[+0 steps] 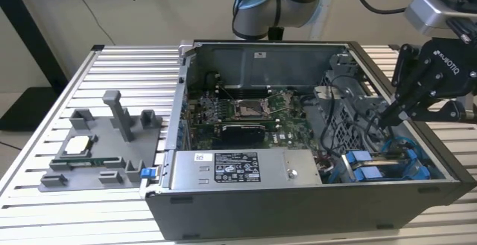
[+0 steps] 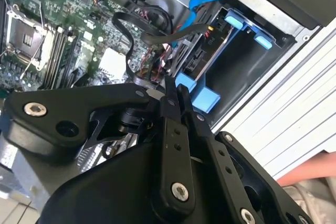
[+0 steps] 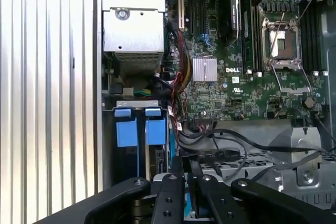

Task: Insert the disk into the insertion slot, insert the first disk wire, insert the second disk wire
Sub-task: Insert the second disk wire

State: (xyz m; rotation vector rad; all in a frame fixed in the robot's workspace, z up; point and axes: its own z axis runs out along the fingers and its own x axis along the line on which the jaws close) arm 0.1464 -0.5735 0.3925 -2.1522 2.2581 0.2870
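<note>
Gripper (image 1: 385, 118) fingers (image 2: 170, 109) pressed together, apparently pinching a dark flat wire (image 2: 157, 36) beside the insertion slot (image 1: 387, 167) at the case's corner, on the exterior view's right. Judging by the blue carrier tabs (image 3: 135, 128) seated in the bay and the dark drive body (image 2: 207, 51) between the rails, the disk looks already inserted. Wire work seems under way; I cannot tell whether either connector is seated

Green mobo (image 1: 246, 114), grey PSU (image 1: 238, 168), parts tray (image 1: 100, 144).
</note>
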